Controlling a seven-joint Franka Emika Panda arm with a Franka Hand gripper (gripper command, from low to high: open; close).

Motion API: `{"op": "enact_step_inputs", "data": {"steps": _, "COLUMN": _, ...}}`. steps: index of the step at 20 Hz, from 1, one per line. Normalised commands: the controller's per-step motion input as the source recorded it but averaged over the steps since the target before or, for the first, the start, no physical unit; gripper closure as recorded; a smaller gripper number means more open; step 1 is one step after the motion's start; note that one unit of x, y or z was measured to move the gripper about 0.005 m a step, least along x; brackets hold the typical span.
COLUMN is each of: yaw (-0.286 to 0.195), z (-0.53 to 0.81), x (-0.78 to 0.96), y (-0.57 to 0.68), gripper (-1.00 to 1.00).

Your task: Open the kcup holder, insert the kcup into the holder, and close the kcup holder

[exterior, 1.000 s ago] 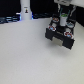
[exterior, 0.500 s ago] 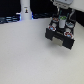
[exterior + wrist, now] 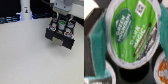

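The black kcup holder (image 3: 59, 39) stands at the far right of the white table in the exterior view, its pod slots showing from above. My gripper (image 3: 62, 19) hangs right over those slots. In the wrist view the green kcup (image 3: 131, 27), with a green "Dark Magic" lid, fills the picture. My gripper (image 3: 131, 40) has teal fingers (image 3: 100, 37) pressed against both sides of it. The black holder (image 3: 96, 17) lies just beneath. The kcup shows as a small green spot (image 3: 61, 23) under the gripper in the exterior view.
Other pods with red or white lids sit in the holder's slots (image 3: 68, 31); one orange-red lid (image 3: 163, 70) is beside the green kcup. A white device with a blue light (image 3: 25, 10) stands at the back on the exterior view's left.
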Motion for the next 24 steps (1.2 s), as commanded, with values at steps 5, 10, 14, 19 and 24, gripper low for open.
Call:
{"op": "enact_step_inputs", "data": {"steps": 5, "yaw": 0.044, "z": -0.02, "x": 0.04, "y": 0.12, "gripper": -1.0}}
{"op": "enact_step_inputs", "data": {"steps": 10, "yaw": 0.07, "z": 0.31, "x": 0.11, "y": 0.04, "gripper": -1.0}}
{"op": "enact_step_inputs", "data": {"steps": 14, "yaw": 0.076, "z": 0.38, "x": 0.16, "y": -0.03, "gripper": -1.0}}
{"op": "enact_step_inputs", "data": {"steps": 19, "yaw": 0.087, "z": 0.48, "x": 0.24, "y": -0.19, "gripper": -1.0}}
{"op": "enact_step_inputs", "data": {"steps": 24, "yaw": 0.07, "z": 0.37, "x": 0.41, "y": -0.4, "gripper": -1.0}}
